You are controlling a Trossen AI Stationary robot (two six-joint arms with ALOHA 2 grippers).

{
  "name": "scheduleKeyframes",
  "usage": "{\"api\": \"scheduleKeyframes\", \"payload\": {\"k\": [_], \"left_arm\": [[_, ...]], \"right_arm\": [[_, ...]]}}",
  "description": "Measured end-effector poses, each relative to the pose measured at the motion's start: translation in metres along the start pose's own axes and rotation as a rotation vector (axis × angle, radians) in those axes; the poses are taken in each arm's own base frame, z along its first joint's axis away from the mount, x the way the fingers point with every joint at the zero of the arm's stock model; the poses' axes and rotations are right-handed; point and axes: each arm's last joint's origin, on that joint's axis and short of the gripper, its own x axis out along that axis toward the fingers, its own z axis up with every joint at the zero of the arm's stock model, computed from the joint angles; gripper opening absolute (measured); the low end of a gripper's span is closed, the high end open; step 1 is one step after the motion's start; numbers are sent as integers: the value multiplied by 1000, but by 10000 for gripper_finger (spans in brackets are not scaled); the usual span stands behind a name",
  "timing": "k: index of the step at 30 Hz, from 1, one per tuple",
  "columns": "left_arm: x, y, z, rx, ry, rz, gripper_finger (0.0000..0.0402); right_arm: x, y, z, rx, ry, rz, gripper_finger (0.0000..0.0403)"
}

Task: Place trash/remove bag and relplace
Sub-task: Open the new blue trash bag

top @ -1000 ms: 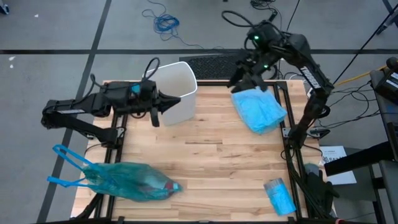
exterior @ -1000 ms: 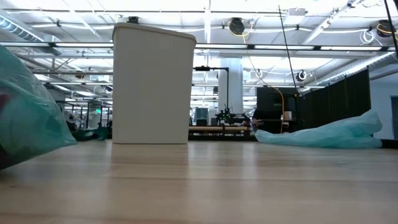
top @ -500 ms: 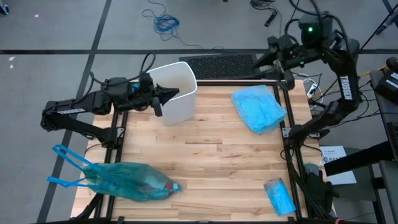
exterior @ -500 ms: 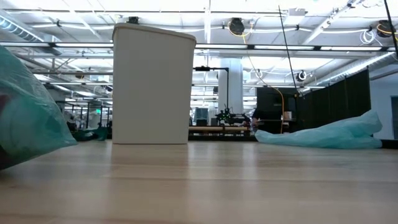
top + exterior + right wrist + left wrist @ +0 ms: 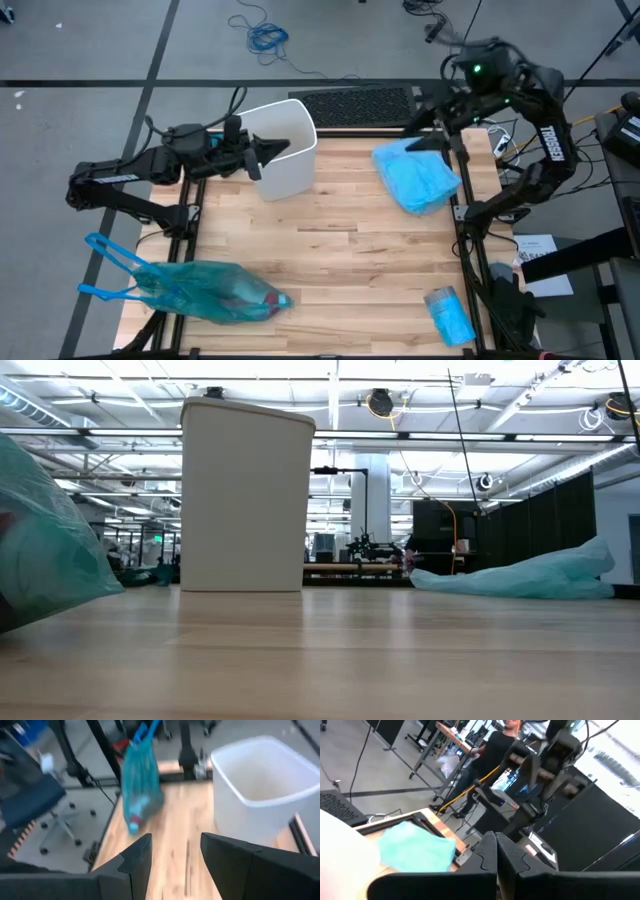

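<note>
A white bin (image 5: 285,148) stands upright on its base at the table's far left; it also shows in the low view (image 5: 245,495) and the right wrist view (image 5: 260,785). My left gripper (image 5: 272,150) is shut, with its tips over the bin's opening, near its near rim. A filled teal bag (image 5: 205,290) with blue handles lies on its side at the near left, holding trash. A folded pale blue bag (image 5: 418,175) lies flat at the far right. My right gripper (image 5: 425,140) is open and empty, above that bag's far edge. My left gripper (image 5: 496,855) has its shut tips over the bin's opening by the near rim, coming level from the table's left. I cannot tell whether they touch the rim.
A small pale blue packet (image 5: 450,315) lies by the near right corner, beside the table's frame. A black mat (image 5: 350,105) lies beyond the far edge. Bare wood (image 5: 340,260) spans the table's middle and near side.
My right gripper has swung up and away from the folded blue bag, past the table's far edge, then come back down over the bag's far edge. My left gripper has shifted a little toward the far edge over the bin's opening. The bin and both bags have stayed put.
</note>
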Motion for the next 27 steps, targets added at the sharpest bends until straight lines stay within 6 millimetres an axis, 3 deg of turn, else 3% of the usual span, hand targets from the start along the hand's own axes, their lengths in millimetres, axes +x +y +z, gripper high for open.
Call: {"api": "scheduleKeyframes", "payload": {"k": [5,9,13,19,27], "left_arm": [[8,0,-3,9,-1,-1,0],[12,3,-9,117,54,13,0],[11,8,-19,194,184,12,0],[6,21,-34,229,369,120,0],[10,20,-34,235,355,99,0]], "right_arm": [[23,-11,-21,65,134,-20,162],[41,-20,-47,141,200,-7,162],[51,-26,-62,222,127,-30,162],[56,-35,-69,328,-33,-73,162],[62,-42,-83,405,-18,-138,162]]}}
